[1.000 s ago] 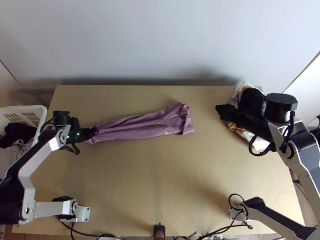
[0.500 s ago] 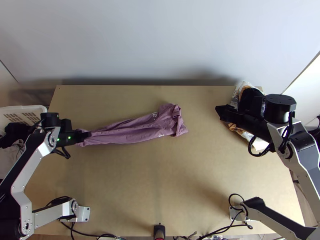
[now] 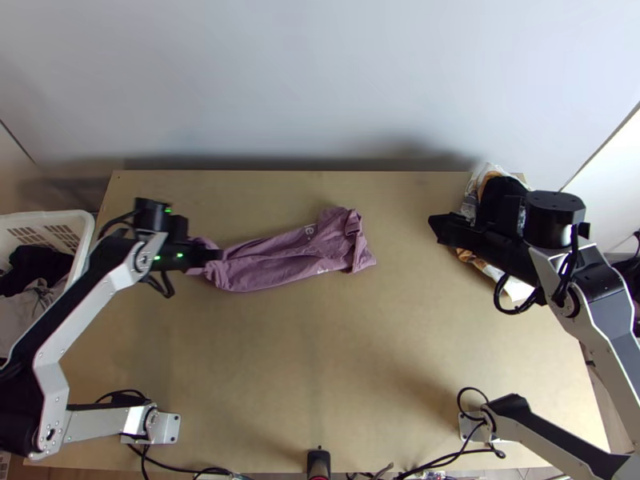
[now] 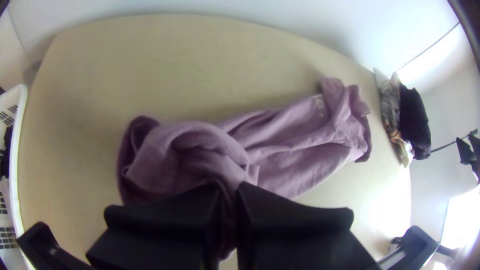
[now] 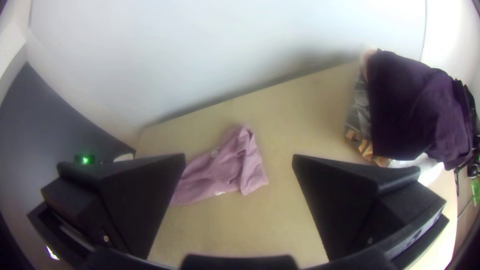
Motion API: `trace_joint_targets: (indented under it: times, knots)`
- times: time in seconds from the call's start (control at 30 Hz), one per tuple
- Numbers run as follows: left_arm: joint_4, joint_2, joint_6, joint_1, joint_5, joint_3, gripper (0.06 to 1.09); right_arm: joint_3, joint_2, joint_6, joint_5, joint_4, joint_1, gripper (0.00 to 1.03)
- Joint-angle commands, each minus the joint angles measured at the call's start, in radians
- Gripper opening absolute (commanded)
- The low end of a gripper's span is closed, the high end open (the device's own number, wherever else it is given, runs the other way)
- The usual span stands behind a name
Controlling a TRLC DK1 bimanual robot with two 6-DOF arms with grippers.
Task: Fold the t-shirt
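Your left pincer [image 3: 218, 255] pinched the shirt [image 3: 280, 258] near its nine-o'clock end. Shirt lay rumpled, lengthwise, toward the surface's [image 3: 320, 360] eleven o'clock. Your right pincer [image 3: 438, 227], at two, stood spread.

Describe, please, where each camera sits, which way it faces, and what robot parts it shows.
Top view: high over the near edge of the light wooden table, facing steeply down; both silver arms show.
Left wrist view: on the left wrist, facing the mauve fabric t-shirt; its flat black fingers show, closed on it.
Right wrist view: on the right wrist, facing the t-shirt's free end; its wide black fingers show, apart.
All three share the t-shirt.
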State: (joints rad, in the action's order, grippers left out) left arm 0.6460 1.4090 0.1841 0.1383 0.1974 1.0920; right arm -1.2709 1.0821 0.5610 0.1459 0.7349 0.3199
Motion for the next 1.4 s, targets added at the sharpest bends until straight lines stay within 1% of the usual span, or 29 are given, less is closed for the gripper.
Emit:
trace_joint_targets:
  times: [0.0, 0.17, 0.33, 0.63, 0.87, 1.37]
  knots:
    - [-0.005, 0.077, 0.041, 0.139, -0.029, 0.072, 0.09, 0.030, -0.002, 0.000, 0.000, -0.002, 0.002, 0.99]
    - [-0.020, 0.136, 0.078, 0.224, -0.050, 0.140, 0.09, 0.050, -0.007, -0.001, 0.000, -0.005, 0.002, 0.99]
    - [-0.026, 0.200, 0.104, 0.288, -0.053, 0.223, 0.09, 0.082, -0.030, 0.000, 0.000, -0.009, -0.002, 0.99]
    - [-0.036, 0.311, 0.124, 0.397, -0.065, 0.359, 0.09, 0.160, -0.071, 0.000, 0.000, -0.023, -0.016, 0.99]
    - [-0.036, 0.398, 0.130, 0.460, -0.078, 0.490, 0.09, 0.192, -0.091, 0.002, 0.000, -0.028, -0.021, 0.99]
    - [-0.025, 0.573, 0.193, 0.546, -0.082, 0.752, 0.09, 0.266, -0.163, 0.000, 0.000, -0.028, -0.042, 0.99]
